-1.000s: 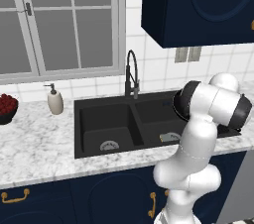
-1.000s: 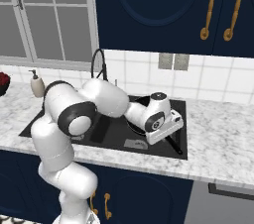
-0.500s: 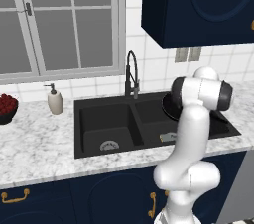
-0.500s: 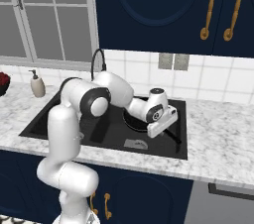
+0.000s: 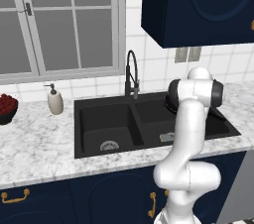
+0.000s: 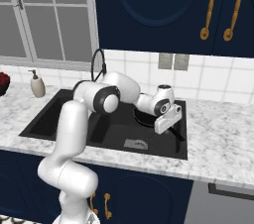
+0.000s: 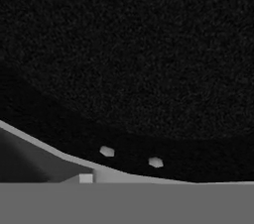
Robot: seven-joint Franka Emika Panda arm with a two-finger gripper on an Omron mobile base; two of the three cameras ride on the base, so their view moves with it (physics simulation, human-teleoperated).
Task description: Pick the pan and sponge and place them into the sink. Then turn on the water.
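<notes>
Kitchen with a marble countertop (image 5: 39,143) beneath a window. At left of the left base view, a bowl of red fruit (image 5: 7,109) and a soap dispenser (image 5: 55,101). At centre, the faucet (image 5: 131,74) and black sink (image 5: 106,126). In the right basin, the sponge (image 6: 135,143), then the pan (image 6: 144,117) under the end effector (image 6: 167,119); its opening cannot be judged.

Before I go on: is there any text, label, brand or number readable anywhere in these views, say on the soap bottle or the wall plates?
None: no readable text.
Soap dispenser: plain, no label.
Wall plates: blank.
Cabinet doors: no markings.
</notes>
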